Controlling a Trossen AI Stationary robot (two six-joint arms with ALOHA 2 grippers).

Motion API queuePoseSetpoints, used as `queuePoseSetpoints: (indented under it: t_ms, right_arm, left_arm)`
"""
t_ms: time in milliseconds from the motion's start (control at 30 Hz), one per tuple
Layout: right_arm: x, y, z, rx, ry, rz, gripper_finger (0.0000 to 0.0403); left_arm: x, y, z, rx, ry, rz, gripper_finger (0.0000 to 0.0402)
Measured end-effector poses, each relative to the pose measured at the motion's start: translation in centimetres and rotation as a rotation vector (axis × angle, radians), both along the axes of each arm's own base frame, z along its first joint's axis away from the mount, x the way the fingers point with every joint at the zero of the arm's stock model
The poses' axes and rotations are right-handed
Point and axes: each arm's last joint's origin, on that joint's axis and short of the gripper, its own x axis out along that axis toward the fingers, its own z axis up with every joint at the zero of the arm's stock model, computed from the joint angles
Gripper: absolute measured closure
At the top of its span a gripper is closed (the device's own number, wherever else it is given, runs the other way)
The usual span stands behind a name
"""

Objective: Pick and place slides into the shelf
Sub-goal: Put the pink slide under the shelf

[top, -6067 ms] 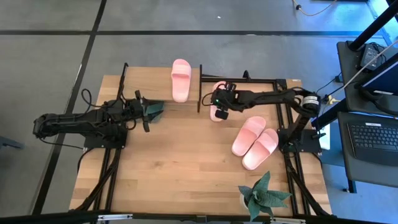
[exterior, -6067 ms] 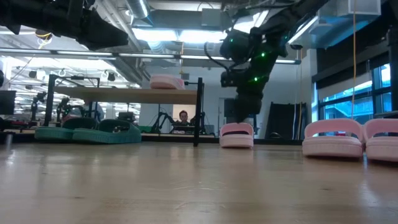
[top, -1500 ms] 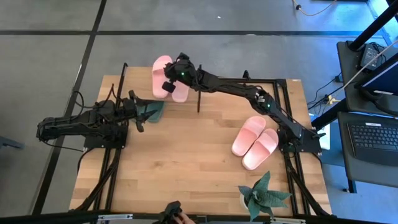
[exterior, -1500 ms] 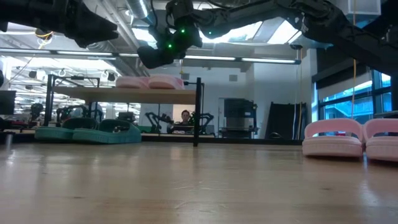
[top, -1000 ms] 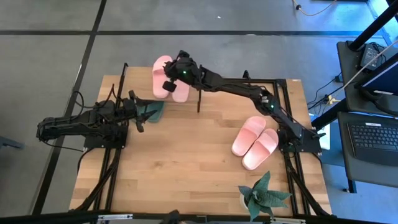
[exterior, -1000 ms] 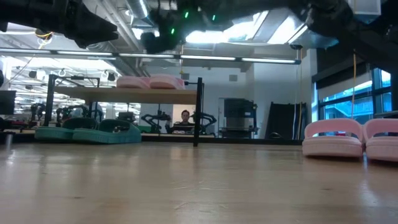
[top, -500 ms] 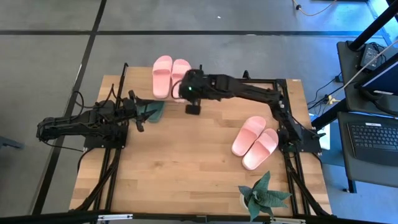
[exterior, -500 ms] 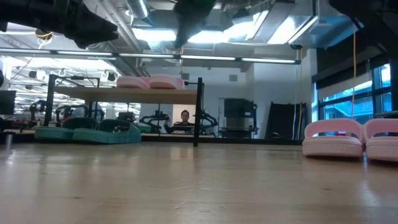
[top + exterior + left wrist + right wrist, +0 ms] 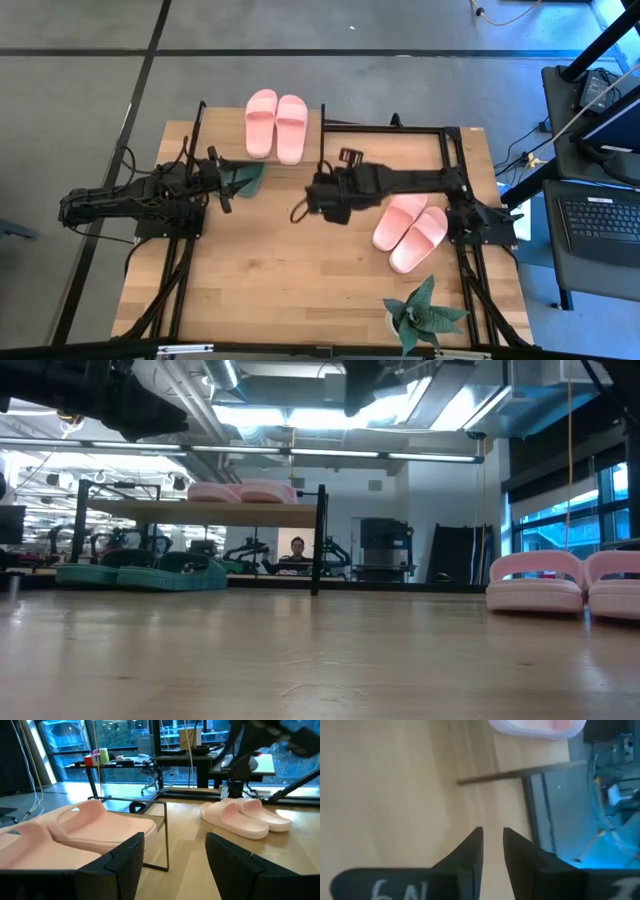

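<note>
The shelf (image 9: 225,140) stands at the table's far left; in the low view (image 9: 200,512) its plank top rests on thin black legs. One light pink pair of slides (image 9: 277,125) lies flat on its top, also in the low view (image 9: 240,491) and the left wrist view (image 9: 95,827). The dark green pair (image 9: 140,573) lies on the table under the shelf. A second pink pair (image 9: 410,230) lies on the table at the right. My left gripper (image 9: 235,180) is open and empty beside the green pair. My right gripper (image 9: 312,196) hangs over the table's middle, fingers (image 9: 492,842) close together and empty.
A green potted plant (image 9: 425,318) stands at the near right edge. A black metal frame (image 9: 440,130) runs along the far right of the table. Bare wood (image 9: 290,270) lies between the shelf and the near edge. A person sits far behind the table (image 9: 297,548).
My right gripper has risen from the pink slide on the shelf top. It has swung away toward the table's near and right side and now hangs over the table's middle. Both pink slides stay side by side on the shelf.
</note>
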Motion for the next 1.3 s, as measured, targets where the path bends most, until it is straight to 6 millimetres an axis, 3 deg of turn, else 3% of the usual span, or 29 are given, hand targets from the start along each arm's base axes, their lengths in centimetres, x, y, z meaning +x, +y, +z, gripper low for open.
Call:
queuePoseSetpoints:
  t_ms: [133,300,433,633,800,1033,1300]
  right_arm:
    - [-0.7,2.0,-0.9,0.076,0.005,-0.016,0.0326]
    - [-2.9,2.1,-2.2,0.102,0.013,-0.139,0.0326]
    - [-6.3,2.0,-3.6,0.134,-0.002,-0.298,0.0327]
    - [-12.0,3.7,-5.7,0.173,-0.105,-0.48,0.0327]
    - [-14.8,4.7,-8.1,0.283,-0.054,-0.636,0.0327]
    - [-16.3,5.3,-11.4,0.363,0.047,-0.771,0.0327]
    - [-16.6,5.5,-12.2,0.408,0.097,-0.848,0.0327]
  left_arm:
    - [0.0,0.0,0.0,0.03,0.01,-0.003,0.0198]
    - [0.0,0.0,0.0,0.03,0.013,-0.003,0.0198]
    - [0.0,0.0,0.0,0.03,0.013,-0.003,0.0198]
    - [0.0,0.0,0.0,0.037,0.017,-0.003,0.0198]
    - [0.0,0.0,-0.1,0.035,0.031,-0.004,0.0198]
    - [0.0,0.0,-0.2,0.036,0.035,-0.004,0.0198]
    - [0.0,0.0,-0.2,0.058,0.044,-0.006,0.0198]
